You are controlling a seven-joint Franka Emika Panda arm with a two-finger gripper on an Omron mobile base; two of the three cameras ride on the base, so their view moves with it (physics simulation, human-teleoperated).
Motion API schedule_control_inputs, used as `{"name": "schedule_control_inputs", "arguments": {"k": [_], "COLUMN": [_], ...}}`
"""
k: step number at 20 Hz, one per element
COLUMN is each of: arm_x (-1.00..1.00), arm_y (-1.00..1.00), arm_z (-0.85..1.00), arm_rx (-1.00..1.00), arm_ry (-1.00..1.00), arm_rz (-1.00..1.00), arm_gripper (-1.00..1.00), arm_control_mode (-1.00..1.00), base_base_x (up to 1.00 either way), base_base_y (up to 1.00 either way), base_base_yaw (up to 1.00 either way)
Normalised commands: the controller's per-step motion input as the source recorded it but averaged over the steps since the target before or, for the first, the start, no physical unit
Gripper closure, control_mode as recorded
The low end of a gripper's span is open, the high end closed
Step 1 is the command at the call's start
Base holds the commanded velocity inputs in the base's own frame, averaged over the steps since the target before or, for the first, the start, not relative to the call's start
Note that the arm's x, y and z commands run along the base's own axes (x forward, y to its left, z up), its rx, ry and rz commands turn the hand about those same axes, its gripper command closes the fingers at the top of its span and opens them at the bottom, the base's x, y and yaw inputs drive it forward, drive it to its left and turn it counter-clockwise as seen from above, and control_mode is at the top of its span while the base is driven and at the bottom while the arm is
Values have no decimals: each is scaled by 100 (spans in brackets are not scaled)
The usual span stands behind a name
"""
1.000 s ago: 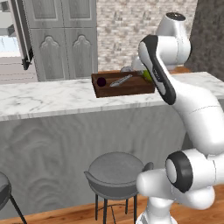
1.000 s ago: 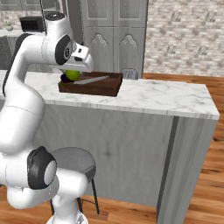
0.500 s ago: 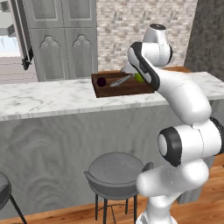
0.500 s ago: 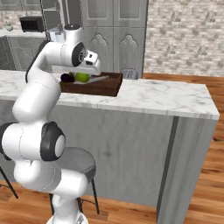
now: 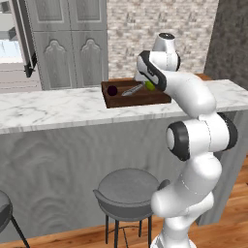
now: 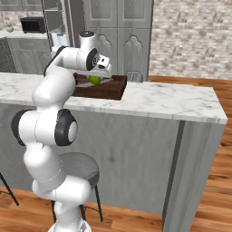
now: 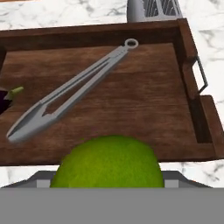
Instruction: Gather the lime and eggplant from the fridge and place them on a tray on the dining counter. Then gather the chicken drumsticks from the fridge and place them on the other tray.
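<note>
My gripper [image 7: 109, 177] is shut on the green lime [image 7: 108, 162], which hides the fingertips in the hand view. It hangs just above the near edge of the dark wooden tray [image 7: 188, 48] on the dining counter [image 5: 58, 109]. In the left base view the gripper [image 5: 148, 84] and lime [image 5: 150, 86] sit at the tray's [image 5: 116, 101] right end. The right base view shows the lime [image 6: 94, 80] over the tray [image 6: 118, 88]. The dark purple eggplant [image 5: 112, 90] lies at the tray's left end, its stem [image 7: 8, 97] at the hand view's left edge. The chicken drumsticks and the other tray are out of view.
Grey metal tongs [image 7: 70, 94] lie diagonally across the tray. A toaster [image 6: 132, 76] stands just behind the tray. The fridge [image 5: 12, 46] is open at the back left, its door [image 5: 26, 41] swung out. Round stools [image 5: 127, 189] stand below the counter.
The arm has swung and straightened up, carrying the lime leftward in the left base view, further in over the tray. The jaws have held the same width.
</note>
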Motion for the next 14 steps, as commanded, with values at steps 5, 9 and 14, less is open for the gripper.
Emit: {"name": "schedule_control_inputs", "arguments": {"k": [5, 9, 14], "arm_x": [60, 37, 41], "arm_y": [-7, 0, -2], "arm_z": [0, -23, -30], "arm_rx": [0, 0, 0], "arm_ry": [2, 1, 3], "arm_rz": [0, 0, 0], "arm_gripper": [100, 100, 100], "arm_control_mode": [-100, -100, -100], "base_base_x": [0, 0, 0], "base_base_y": [0, 0, 0], "base_base_yaw": [0, 0, 0]}}
